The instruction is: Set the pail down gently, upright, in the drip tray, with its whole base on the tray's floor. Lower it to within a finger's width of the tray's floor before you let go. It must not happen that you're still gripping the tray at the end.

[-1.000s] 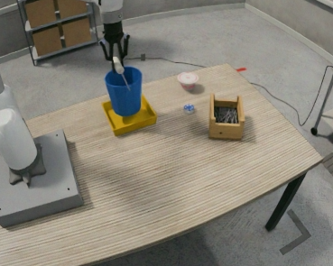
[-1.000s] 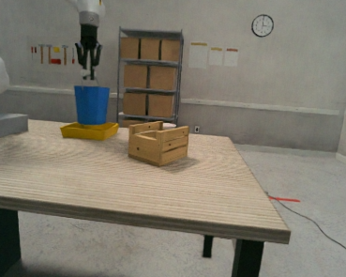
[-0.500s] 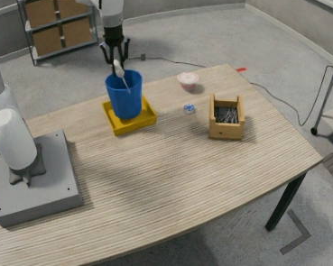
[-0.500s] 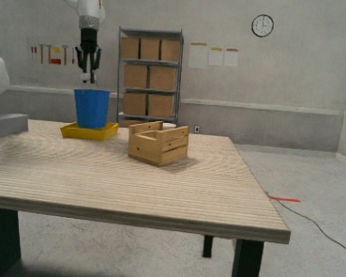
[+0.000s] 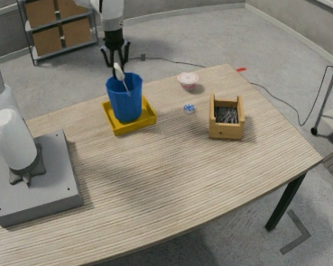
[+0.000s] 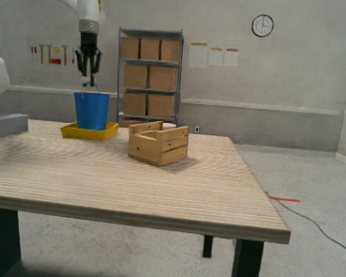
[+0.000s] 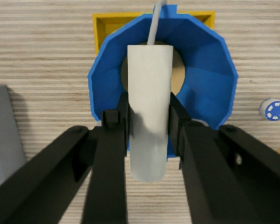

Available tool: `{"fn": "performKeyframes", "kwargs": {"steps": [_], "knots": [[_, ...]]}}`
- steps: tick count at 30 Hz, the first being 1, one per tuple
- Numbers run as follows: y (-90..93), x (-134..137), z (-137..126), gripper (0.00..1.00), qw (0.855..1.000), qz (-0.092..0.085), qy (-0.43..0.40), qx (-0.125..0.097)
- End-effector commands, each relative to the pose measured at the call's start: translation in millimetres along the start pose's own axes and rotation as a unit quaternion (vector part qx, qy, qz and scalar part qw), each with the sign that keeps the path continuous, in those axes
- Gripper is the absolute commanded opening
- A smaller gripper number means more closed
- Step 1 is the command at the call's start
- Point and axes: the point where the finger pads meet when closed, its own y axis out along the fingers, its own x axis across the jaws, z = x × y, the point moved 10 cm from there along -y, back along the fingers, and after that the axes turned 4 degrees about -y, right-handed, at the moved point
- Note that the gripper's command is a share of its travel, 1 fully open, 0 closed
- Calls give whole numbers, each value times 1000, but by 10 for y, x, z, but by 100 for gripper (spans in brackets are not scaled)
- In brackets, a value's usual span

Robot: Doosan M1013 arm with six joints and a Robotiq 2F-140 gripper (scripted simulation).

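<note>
The blue pail [image 5: 124, 97] is upright inside the yellow drip tray [image 5: 129, 116] at the back left of the table. Its base is down within the tray's rim; I cannot tell if it touches the floor. My gripper [image 5: 116, 67] is right above the pail, shut on the white grip [image 7: 148, 125] of the pail's wire handle. In the wrist view the pail [image 7: 161, 75] is straight below the fingers, with the tray [image 7: 103, 22] showing behind it. The side view shows the pail [image 6: 91, 111] in the tray [image 6: 89, 130] under the gripper [image 6: 87, 76].
A wooden crate [image 5: 226, 116] of nails stands to the right of the tray. A white bowl [image 5: 188, 80] and a small blue-and-white disc [image 5: 189, 108] lie between them. The arm's grey base [image 5: 33, 179] is at the table's left end.
</note>
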Motion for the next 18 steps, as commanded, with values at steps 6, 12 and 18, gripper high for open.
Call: {"fn": "performKeyframes", "kwargs": {"steps": [6,12,18], "knots": [[79,-2,33,10,1000,-3,-1,2],[139,-4,33,10,1000,-3,-1,1],[177,-2,33,10,1000,-3,-1,1]]}}
